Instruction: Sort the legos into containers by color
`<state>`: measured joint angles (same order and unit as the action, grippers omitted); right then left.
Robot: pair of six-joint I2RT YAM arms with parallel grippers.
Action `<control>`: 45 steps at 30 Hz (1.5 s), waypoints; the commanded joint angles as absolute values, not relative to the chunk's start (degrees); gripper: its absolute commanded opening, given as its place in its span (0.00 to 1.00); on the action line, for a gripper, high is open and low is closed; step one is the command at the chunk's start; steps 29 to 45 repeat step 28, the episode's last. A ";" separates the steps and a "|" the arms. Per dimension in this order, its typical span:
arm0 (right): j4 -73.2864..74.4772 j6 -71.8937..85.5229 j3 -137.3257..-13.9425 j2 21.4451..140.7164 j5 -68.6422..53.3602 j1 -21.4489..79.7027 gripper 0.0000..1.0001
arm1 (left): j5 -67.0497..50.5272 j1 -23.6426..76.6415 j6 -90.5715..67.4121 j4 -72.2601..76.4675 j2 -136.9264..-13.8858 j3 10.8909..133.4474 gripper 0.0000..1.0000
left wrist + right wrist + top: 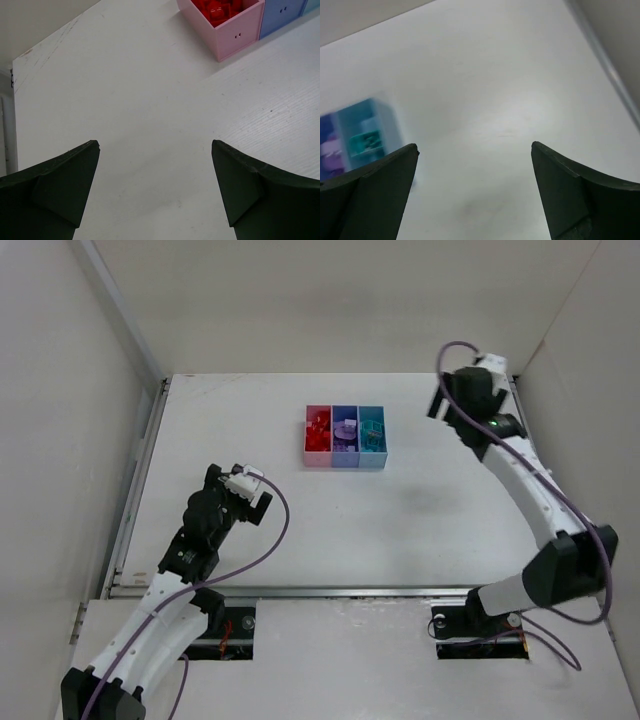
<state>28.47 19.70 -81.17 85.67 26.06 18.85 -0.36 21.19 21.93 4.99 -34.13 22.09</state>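
Observation:
Three joined containers stand at mid-table: a pink bin (316, 459) holding red legos (318, 426), a purple-blue bin (344, 461) with lilac pieces (346, 428), and a light blue bin (371, 461) with teal pieces (373, 430). My left gripper (255, 498) hovers open and empty over bare table, down and left of the bins. Its wrist view shows the pink bin (235, 35) with red legos (217, 7) ahead of the left gripper (155, 185). To the right of the bins, my right gripper (440, 400) is open and empty; the blurred light blue bin (367, 125) lies left of the right gripper (475, 190).
White walls enclose the table on the left, back and right. A metal rail (135, 510) runs along the left edge. The table's right edge (615, 75) is close to the right gripper. No loose pieces show on the tabletop.

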 commanded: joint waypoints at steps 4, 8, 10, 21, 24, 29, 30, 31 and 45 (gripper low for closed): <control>25.76 22.94 -67.16 68.84 34.08 4.07 1.00 | 0.09 20.92 21.01 7.82 -33.22 21.80 0.93; 23.47 22.94 -60.74 60.31 40.41 3.43 1.00 | 0.70 20.92 20.48 7.82 -33.22 21.80 0.93; 21.98 24.25 -58.11 55.93 42.54 3.43 1.00 | 0.70 20.92 20.48 8.35 -33.22 21.80 0.93; 26.80 26.10 -58.62 50.19 42.28 3.43 1.00 | 0.70 20.92 20.48 8.35 -33.75 21.80 0.94; 28.74 26.81 -59.33 49.14 42.28 3.43 1.00 | 0.70 20.92 20.48 8.35 -33.75 21.80 0.94; 29.36 26.81 -59.33 46.25 40.25 3.43 1.00 | 0.70 20.92 20.48 8.35 -33.75 21.80 0.94; 29.36 26.81 -59.33 46.25 40.25 3.43 1.00 | 0.70 20.92 20.48 8.35 -33.75 21.80 0.94; 29.36 26.81 -59.33 46.25 40.25 3.43 1.00 | 0.70 20.92 20.48 8.35 -33.75 21.80 0.94; 29.36 26.81 -59.33 46.25 40.25 3.43 1.00 | 0.70 20.92 20.48 8.35 -33.75 21.80 0.94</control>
